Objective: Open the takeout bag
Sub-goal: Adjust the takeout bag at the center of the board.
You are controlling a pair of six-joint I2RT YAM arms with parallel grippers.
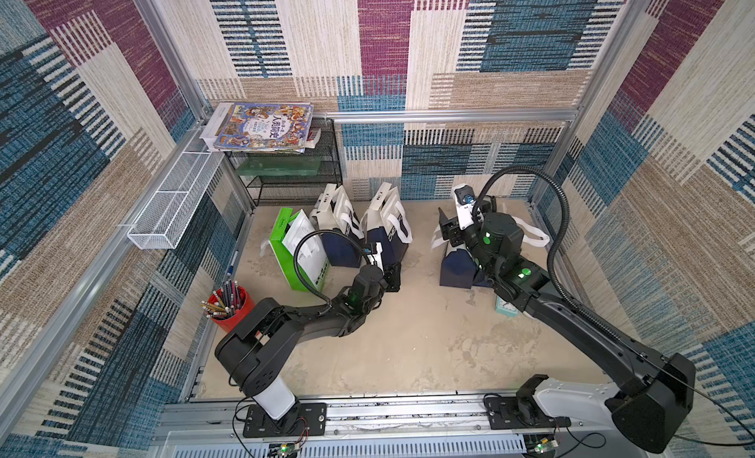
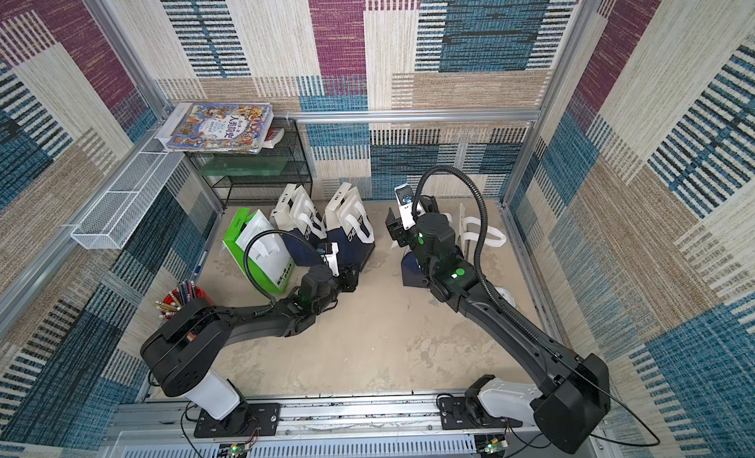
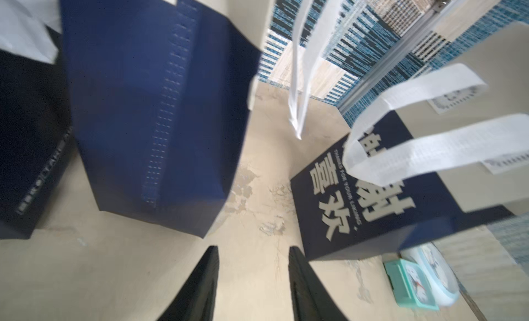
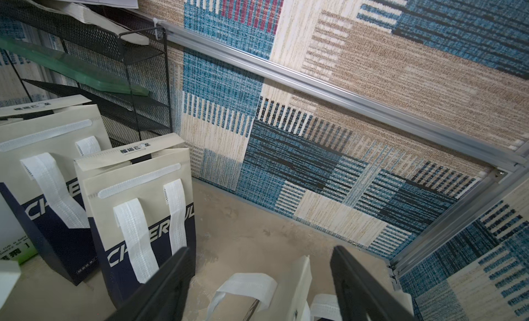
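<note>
Right claw [image 4: 260, 250], wide open and empty, is hung just over the bag [image 1: 455, 268]; left claw [image 3: 253, 249], half-open, empty, is on the move lower down.

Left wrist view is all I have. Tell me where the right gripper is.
Observer: The right gripper is open, poised over the lone navy bag. In the right wrist view, the bag's cream top edge shows between the fingers.
Operator: Say whether it grips a handle.
Observer: No. The fingers stand wide apart, and the white handle droops untouched between them.
Operator: Report what's back by my arm.
Observer: A red pencil cup stands close beside the left arm's elbow.
</note>
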